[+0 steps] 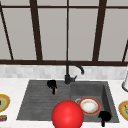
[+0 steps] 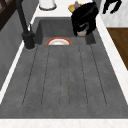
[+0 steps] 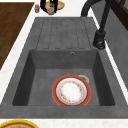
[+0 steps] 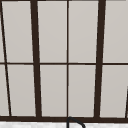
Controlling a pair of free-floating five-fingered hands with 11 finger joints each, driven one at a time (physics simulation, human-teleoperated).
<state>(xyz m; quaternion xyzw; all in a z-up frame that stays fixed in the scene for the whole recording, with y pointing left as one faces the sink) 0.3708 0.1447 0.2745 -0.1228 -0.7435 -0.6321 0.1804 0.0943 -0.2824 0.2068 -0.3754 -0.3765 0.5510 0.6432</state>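
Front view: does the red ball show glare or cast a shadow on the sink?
Front view: the red ball is shaded, with a soft highlight, with no shadow on the sink, whose front edge it covers. Right side view: the plate shows no glare.

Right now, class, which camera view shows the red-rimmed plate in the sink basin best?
The right side view: the plate lies on the basin floor, with just its near edge hidden by the basin rim. The front view shows it partly behind a red ball. The left side view shows just its far edge.
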